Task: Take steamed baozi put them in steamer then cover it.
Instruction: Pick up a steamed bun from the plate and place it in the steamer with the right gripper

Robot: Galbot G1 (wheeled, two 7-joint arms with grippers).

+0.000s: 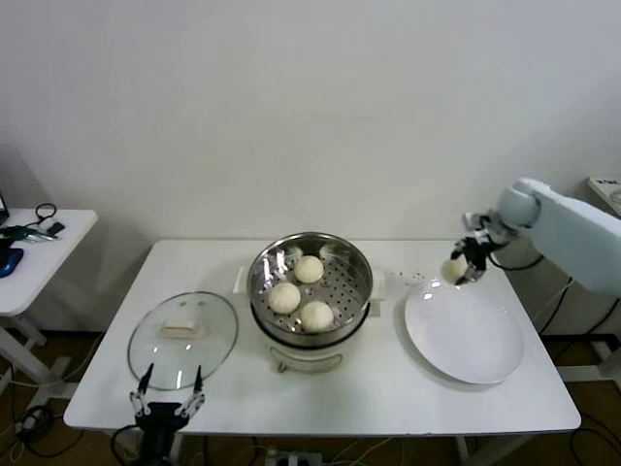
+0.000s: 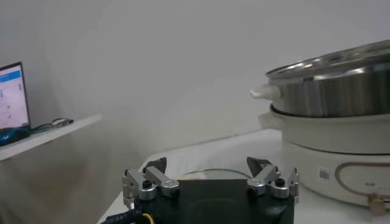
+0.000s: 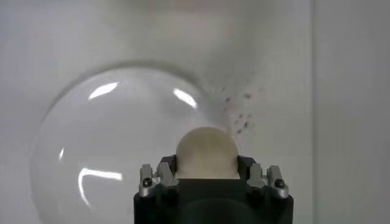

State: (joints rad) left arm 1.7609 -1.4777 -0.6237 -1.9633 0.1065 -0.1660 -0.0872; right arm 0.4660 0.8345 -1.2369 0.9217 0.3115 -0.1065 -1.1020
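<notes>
Right now the white table (image 1: pixel 388 388) carries my steamer (image 1: pixel 310 282) at its centre, three steamed baozi (image 1: pixel 284 297) inside, with the cover (image 1: pixel 183 339) at its eight o'clock and the white plate (image 1: pixel 466 335) at its four o'clock. My right gripper (image 1: pixel 464 264) is clamped on the fourth baozi (image 3: pixel 206 152), above the plate's eleven o'clock rim. My left gripper (image 1: pixel 167 390) hangs spread wide at the cover's six o'clock.
</notes>
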